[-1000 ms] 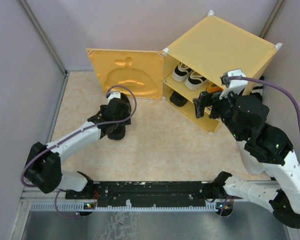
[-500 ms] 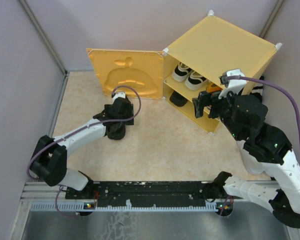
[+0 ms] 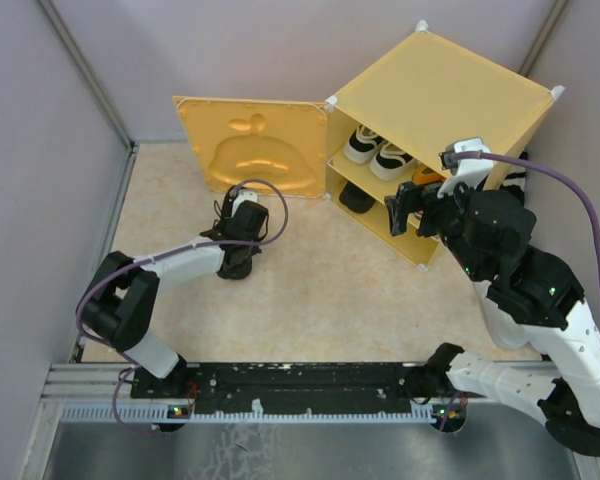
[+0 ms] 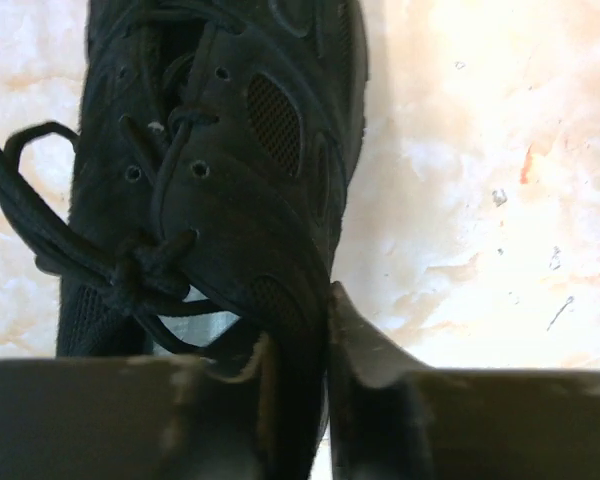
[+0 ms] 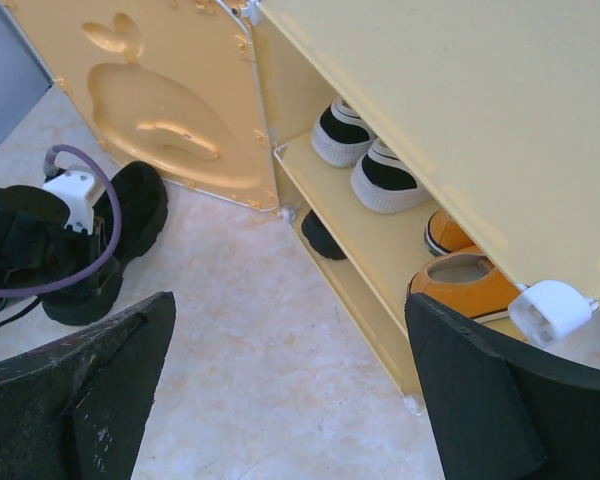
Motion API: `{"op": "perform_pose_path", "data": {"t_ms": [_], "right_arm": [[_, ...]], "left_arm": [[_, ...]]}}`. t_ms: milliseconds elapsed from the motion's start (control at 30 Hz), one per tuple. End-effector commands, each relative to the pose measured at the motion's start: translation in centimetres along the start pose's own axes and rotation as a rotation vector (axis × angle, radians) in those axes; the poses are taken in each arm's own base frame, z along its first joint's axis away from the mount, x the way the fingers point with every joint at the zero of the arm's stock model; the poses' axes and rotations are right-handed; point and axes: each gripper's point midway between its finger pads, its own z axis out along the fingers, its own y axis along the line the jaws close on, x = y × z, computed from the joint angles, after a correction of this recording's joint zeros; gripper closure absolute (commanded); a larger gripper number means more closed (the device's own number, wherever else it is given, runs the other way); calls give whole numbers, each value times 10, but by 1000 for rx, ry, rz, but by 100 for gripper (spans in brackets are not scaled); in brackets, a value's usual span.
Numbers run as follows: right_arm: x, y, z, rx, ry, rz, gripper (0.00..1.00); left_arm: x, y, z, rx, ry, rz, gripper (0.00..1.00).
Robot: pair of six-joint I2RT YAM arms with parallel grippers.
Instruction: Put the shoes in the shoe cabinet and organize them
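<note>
An all-black shoe lies on the marbled floor in front of the open door. My left gripper is down on it. In the left wrist view the left gripper is shut on the side wall of the black shoe beside its laces. The yellow shoe cabinet holds a black-and-white pair on the upper shelf. It also holds orange shoes at the right end of the shelf and a black shoe underneath. My right gripper hangs open before the cabinet, holding nothing.
The cabinet door with its fruit shape stands swung open along the back wall, just behind the left gripper. Purple walls close in the left and right sides. A metal rail runs along the near edge.
The left gripper has come down a little to the right and shut on the black shoe's side; it was open before. The right arm has not moved.
</note>
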Motion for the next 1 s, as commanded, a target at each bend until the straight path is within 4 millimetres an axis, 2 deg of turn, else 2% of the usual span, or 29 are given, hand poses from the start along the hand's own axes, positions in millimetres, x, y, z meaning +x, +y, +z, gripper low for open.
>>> {"op": "perform_pose_path", "data": {"t_ms": [0, 133, 233, 333, 433, 567, 600, 700, 967], "right_arm": [[-10, -4, -3, 15, -33, 17, 2], [-12, -5, -3, 22, -34, 9, 2], [-17, -7, -3, 34, -42, 6, 2], [-27, -15, -5, 77, -57, 9, 2], [-37, -15, -6, 77, -74, 10, 2], [-44, -12, -5, 64, -83, 7, 2], [-44, -12, -5, 64, -85, 7, 2], [-46, -13, -6, 66, -91, 5, 2], [-48, -22, -15, 92, -100, 6, 2]], "left_arm": [[46, -16, 13, 72, 126, 27, 98], [37, -31, -4, 129, 112, 73, 100], [24, -55, -32, 165, 77, 155, 100], [11, -99, -71, 264, 3, 259, 100], [5, -151, -108, 439, -55, 312, 100], [2, -205, -141, 651, -123, 357, 100], [2, -218, -143, 699, -144, 370, 100], [4, -241, -140, 750, -148, 401, 100], [-15, -309, -135, 875, -195, 446, 100]]}}
